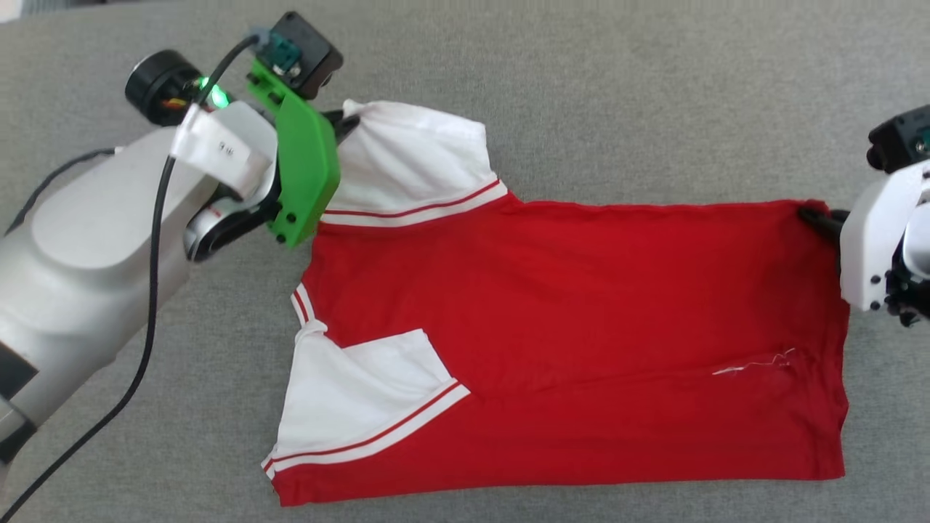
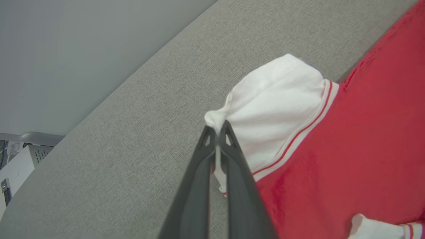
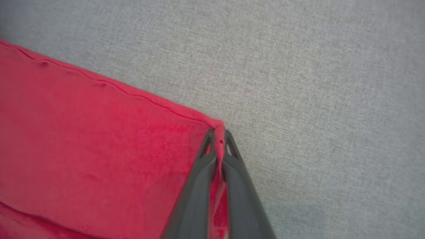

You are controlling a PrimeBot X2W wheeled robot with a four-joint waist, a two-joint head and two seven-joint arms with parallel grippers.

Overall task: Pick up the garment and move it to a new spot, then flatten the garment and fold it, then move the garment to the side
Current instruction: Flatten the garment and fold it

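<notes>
The garment (image 1: 567,334) is a red shirt with white striped sleeves, lying folded lengthwise on the grey surface, sleeves to the left and hem to the right. My left gripper (image 1: 347,120) is shut on the tip of the far white sleeve (image 2: 275,109), the cloth pinched between its dark fingers (image 2: 232,159). At the far right corner of the hem, my right gripper (image 1: 817,218) is shut on the red fabric (image 3: 99,149), a fold of cloth squeezed between its fingers (image 3: 232,166).
The grey fabric surface (image 1: 617,94) spreads all around the shirt. A loose white thread (image 1: 755,363) lies on the red cloth near the hem. Beyond the surface's edge, a pale wall and some equipment (image 2: 20,156) show in the left wrist view.
</notes>
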